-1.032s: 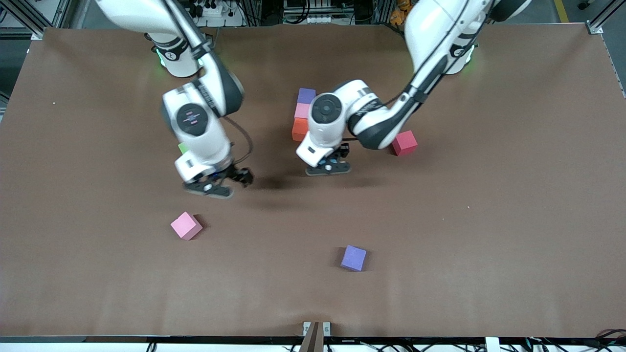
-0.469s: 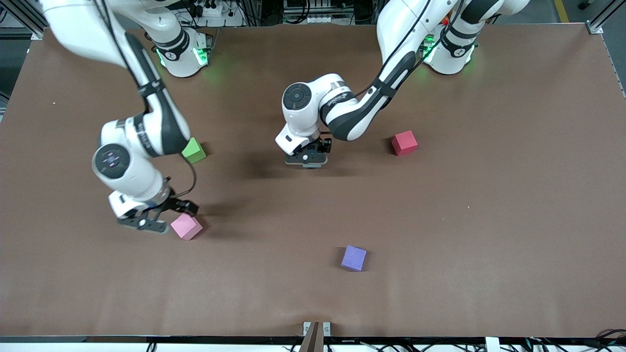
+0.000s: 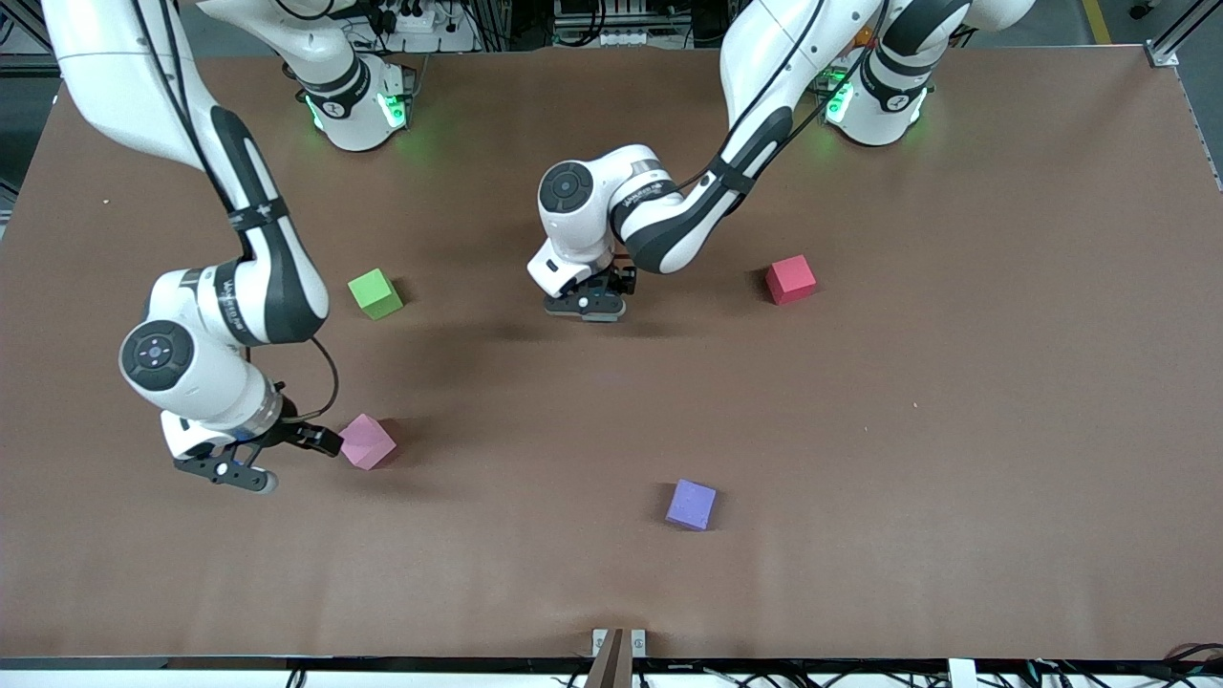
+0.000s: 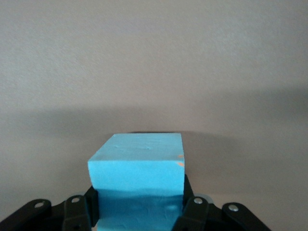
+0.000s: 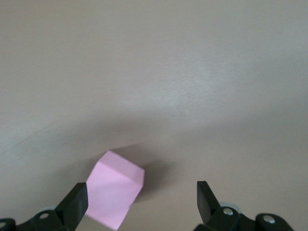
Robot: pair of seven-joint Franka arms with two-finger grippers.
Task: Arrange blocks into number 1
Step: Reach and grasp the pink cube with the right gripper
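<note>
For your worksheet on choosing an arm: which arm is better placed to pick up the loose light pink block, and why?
Right. The right tool is open and well above the table near the light pink block, which its wrist view shows partly between the fingers. The left tool is shut on the sky blue block, nearer the bases.

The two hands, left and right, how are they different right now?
The left hand is shut on the sky blue block; the right hand is open and holds nothing. The left hand is over the middle of the table, while the right hand is higher up, near the light pink block, toward the right arm's end. Both point down at the table.
</note>
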